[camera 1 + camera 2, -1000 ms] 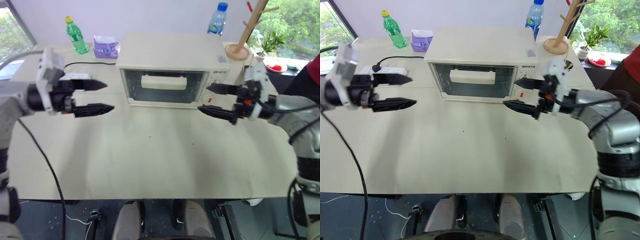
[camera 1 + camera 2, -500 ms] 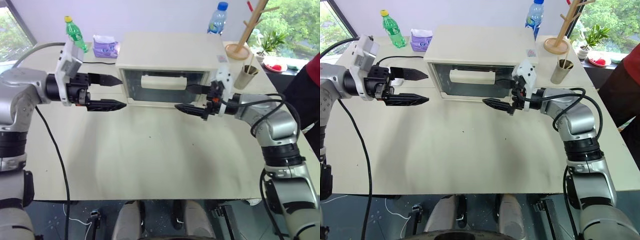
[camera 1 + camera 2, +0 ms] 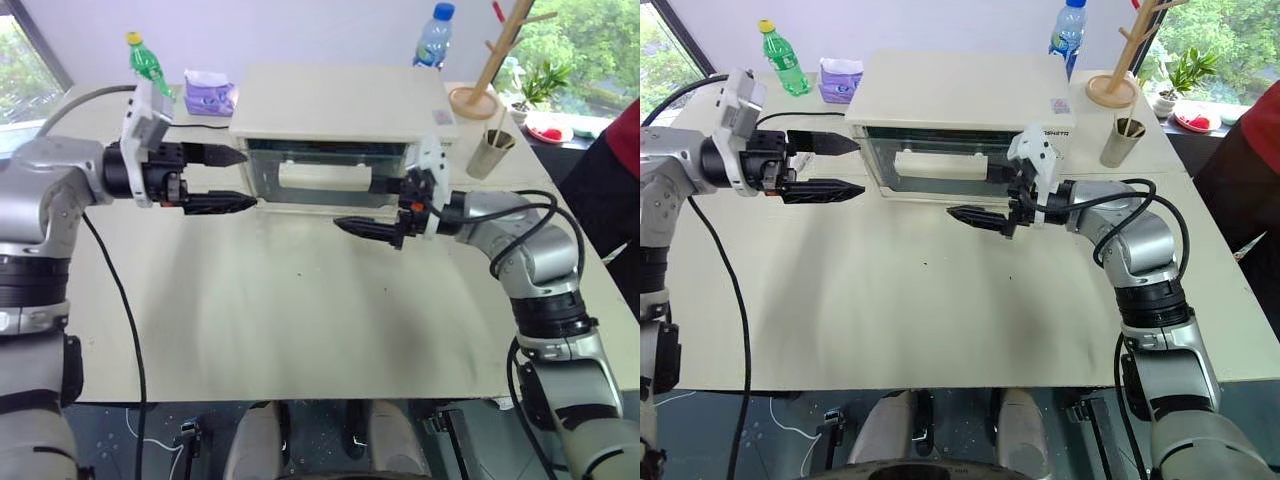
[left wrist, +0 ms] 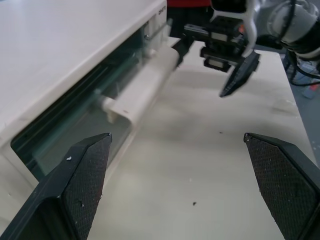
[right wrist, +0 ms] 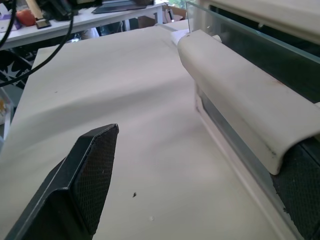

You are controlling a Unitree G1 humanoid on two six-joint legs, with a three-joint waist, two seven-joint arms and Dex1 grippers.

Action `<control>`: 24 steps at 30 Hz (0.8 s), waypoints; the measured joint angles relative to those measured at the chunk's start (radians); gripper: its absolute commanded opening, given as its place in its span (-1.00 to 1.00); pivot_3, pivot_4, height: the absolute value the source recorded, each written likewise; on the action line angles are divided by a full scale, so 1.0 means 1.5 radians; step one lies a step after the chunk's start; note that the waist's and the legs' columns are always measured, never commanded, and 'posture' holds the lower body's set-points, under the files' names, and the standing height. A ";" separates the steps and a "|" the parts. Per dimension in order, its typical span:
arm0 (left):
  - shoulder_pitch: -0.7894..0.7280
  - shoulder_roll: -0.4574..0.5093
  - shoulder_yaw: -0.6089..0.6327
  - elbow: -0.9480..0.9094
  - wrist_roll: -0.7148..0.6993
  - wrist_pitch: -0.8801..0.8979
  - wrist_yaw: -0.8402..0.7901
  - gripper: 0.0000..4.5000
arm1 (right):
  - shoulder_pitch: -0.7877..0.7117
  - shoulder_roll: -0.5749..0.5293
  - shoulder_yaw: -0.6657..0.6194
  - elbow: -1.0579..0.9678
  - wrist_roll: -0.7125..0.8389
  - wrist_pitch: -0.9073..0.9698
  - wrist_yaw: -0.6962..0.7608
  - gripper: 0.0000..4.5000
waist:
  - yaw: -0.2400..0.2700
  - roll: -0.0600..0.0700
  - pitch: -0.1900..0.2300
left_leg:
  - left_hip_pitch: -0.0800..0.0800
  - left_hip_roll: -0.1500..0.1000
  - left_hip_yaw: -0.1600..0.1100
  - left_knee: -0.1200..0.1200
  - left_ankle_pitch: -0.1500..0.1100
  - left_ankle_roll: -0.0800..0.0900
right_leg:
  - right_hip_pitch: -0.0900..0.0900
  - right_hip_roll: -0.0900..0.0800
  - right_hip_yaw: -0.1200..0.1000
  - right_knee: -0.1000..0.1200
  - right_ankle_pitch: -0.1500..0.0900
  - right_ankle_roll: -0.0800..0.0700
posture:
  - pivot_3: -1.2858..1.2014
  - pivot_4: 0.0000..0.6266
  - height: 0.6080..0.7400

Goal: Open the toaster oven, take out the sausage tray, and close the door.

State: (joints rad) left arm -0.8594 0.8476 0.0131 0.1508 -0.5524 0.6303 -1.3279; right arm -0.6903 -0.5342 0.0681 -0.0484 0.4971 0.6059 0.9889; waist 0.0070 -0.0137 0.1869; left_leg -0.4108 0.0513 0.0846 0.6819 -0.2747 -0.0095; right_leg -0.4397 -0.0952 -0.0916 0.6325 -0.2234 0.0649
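Observation:
The cream-white toaster oven (image 3: 340, 105) stands at the back middle of the table. Its glass door (image 3: 300, 172) looks shut, and the long white bar handle (image 5: 240, 105) runs across it. My right gripper (image 3: 968, 192) is open at the handle's right end, one finger close under that end and the other out over the table. My left gripper (image 3: 248, 180) is open and empty, pointing at the oven's left front corner, a little short of it. The sausage tray is hidden inside the oven.
Behind the oven at the left are a green bottle (image 3: 148, 65) and a purple tissue pack (image 3: 208, 92). At the back right stand a blue-capped water bottle (image 3: 432, 38), a wooden rack (image 3: 490, 60) and a cup (image 3: 487, 152). A person in red (image 3: 625, 150) is at the right edge.
My right gripper has moved left along the oven front, up to the handle's right end. My left gripper has come closer to the oven's left corner. Both stay open.

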 measured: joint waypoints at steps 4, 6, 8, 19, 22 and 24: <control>-0.037 -0.034 -0.006 0.033 0.014 -0.007 0.009 1.00 | 0.029 0.006 -0.004 -0.038 0.008 0.015 -0.020 0.98 | 0.000 0.000 0.000 | 0.000 0.000 0.000 0.000 0.000 0.000 | 0.000 0.000 0.000 0.000 0.000 0.000 | 0.03 -0.52 0.73; -0.055 -0.049 -0.011 0.052 0.020 -0.009 0.010 1.00 | 0.047 0.009 -0.005 -0.058 0.014 0.020 -0.031 0.98 | -0.001 0.000 0.000 | 0.000 0.000 0.000 0.000 0.000 0.000 | 0.000 0.000 0.000 0.000 0.000 0.000 | 0.03 -0.52 0.73; -0.078 -0.066 -0.018 0.083 0.029 -0.012 0.010 0.89 | 0.069 0.012 -0.008 -0.082 0.016 0.026 -0.045 1.00 | 0.000 0.000 0.000 | 0.000 0.000 0.000 0.000 0.000 0.000 | 0.000 0.000 0.000 0.001 0.000 0.000 | 0.03 -0.52 0.73; -0.141 -0.132 -0.066 0.240 0.121 -0.113 -0.013 -0.97 | 0.119 0.039 -0.009 -0.133 0.019 0.033 -0.100 1.00 | -0.004 0.000 0.000 | 0.000 0.000 0.000 0.000 0.000 0.000 | 0.000 0.000 0.000 0.001 0.000 0.000 | 0.03 -0.52 0.73; -0.141 -0.134 -0.092 0.261 0.158 -0.164 -0.033 -0.97 | 0.125 0.042 -0.009 -0.138 0.019 0.033 -0.107 1.00 | -0.004 0.000 0.000 | 0.000 0.000 0.000 0.000 0.000 0.000 | 0.000 0.000 0.000 0.001 0.000 0.000 | 0.03 -0.52 0.73; -0.141 -0.136 -0.095 0.277 0.172 -0.187 -0.041 -0.97 | 0.133 0.042 -0.009 -0.143 0.020 0.033 -0.108 1.00 | -0.004 0.000 0.000 | 0.000 0.000 0.000 0.000 0.000 0.000 | 0.000 0.000 0.000 0.001 0.000 0.000 | 0.03 -0.52 0.73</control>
State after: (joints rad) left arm -1.0712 0.6442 -0.1291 0.5664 -0.2943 0.3503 -1.3888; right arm -0.4907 -0.4712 0.0554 -0.2627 0.5272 0.6557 0.8262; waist 0.0013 -0.0139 0.1867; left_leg -0.4106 0.0514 0.0840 0.6823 -0.2747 -0.0095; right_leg -0.4397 -0.0946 -0.0916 0.6337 -0.2234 0.0649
